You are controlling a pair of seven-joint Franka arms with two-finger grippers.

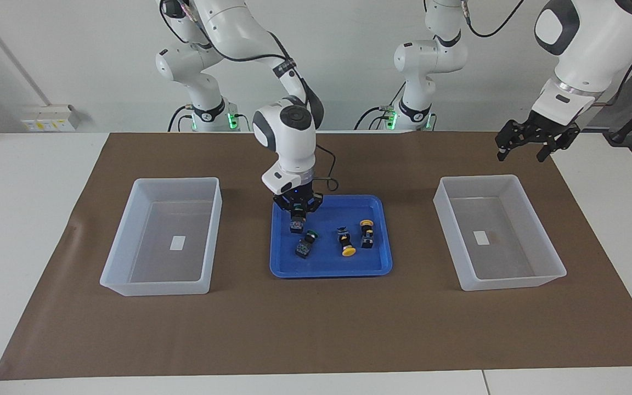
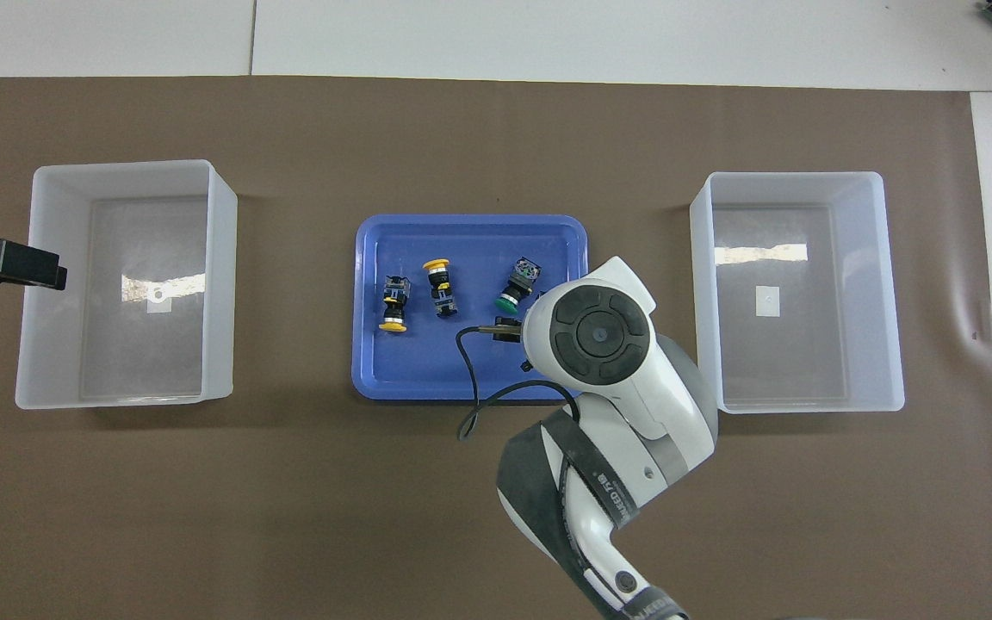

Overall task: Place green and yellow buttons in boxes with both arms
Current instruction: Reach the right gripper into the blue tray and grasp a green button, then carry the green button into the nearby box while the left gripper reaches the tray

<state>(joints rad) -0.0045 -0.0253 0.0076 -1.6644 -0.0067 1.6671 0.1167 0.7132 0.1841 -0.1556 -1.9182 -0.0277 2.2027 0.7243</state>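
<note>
The right gripper [image 1: 297, 211] is raised above the blue tray [image 1: 373, 266], at the tray's corner nearest the robots on the right arm's side, and its fingers are pinched around a dark button [image 1: 295, 225] whose cap cannot be made out; from above the arm's wrist hides this button entirely. Just beside it, a little farther from the robots, a green button [image 1: 305, 244] lies tilted on the tray floor with its green cap toward the robots. Toward the left arm's side of the tray lie two yellow buttons, close together but apart: one yellow button [image 1: 345, 242] with its cap pointing away from the robots, and the other yellow button [image 1: 367, 232] with its cap toward them. The tray sits at the middle of the brown mat [image 1: 316, 340] that covers most of the table [image 1: 20, 219]. The box toward the right arm's end of the table [image 1: 129, 280] and the box toward the left arm's end [image 1: 513, 282] stand well apart from the tray, each showing only a small white sticker on its floor. The left gripper [image 1: 532, 144] waits in the air at the left arm's end of the table, about halfway along the depth of the box there, with its fingers spread and nothing between them.
</note>
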